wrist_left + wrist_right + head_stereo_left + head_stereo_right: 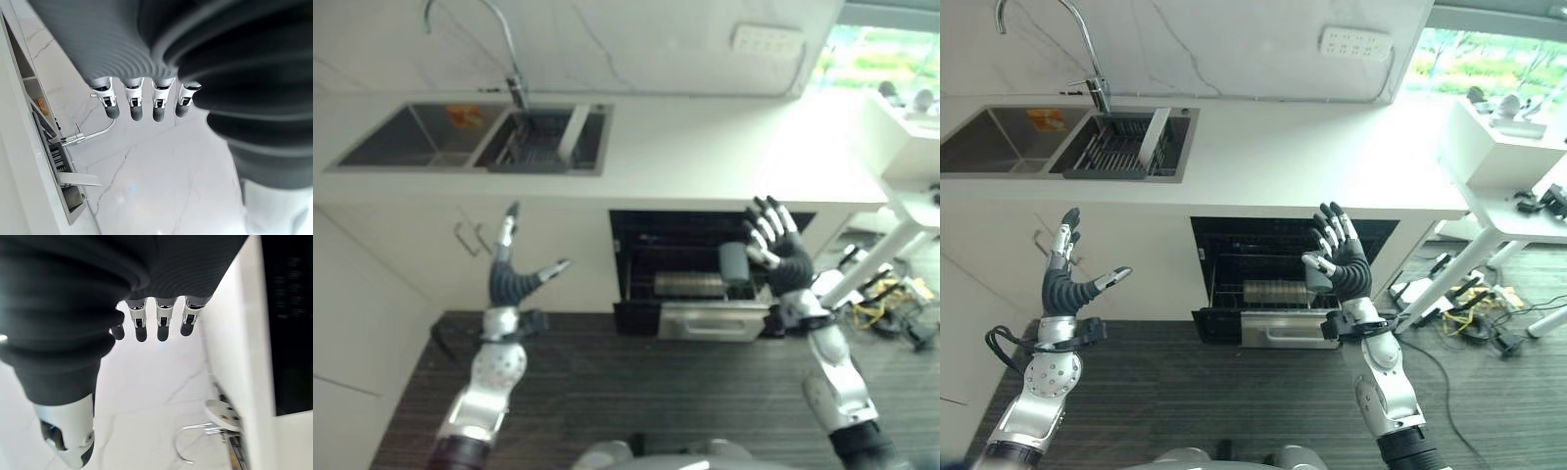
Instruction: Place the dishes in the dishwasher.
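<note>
Both hands are raised in front of the cabinets and hold nothing: the left hand (pixel 1065 279) stands at about 9 o'clock in the head view with its fingers straight up and its thumb spread wide, and the right hand (pixel 1340 262) at about 3 o'clock has relaxed, loosely spread fingers, palm turned toward the open dishwasher (pixel 1288 279). Each wrist view confirms straight, empty fingers with the marble wall and the faucet past them. The dishwasher sits under the white counter (pixel 1302 157) at centre, its rack (pixel 1273 284) showing a row of what look like plates (pixel 1273 291) already standing on edge, though the dim interior makes that hard to confirm. The remaining dishes are most likely in the double sink (pixel 1067 145) at 11 o'clock, where a slatted drainer (pixel 1116 147) and a pale flat piece (pixel 1155 137), possibly a plate or board leaning on it, lie below the faucet (pixel 1087 59). The step in hand appears to be the reach for the next dish, so the nearer left hand should go up and over the counter edge toward the drainer, keeping clear of the faucet, and close on a rim rather than a flat face. The right hand would do well to wait near the rack, ready to steady the piece as it is lowered into a free slot beside the standing row.
</note>
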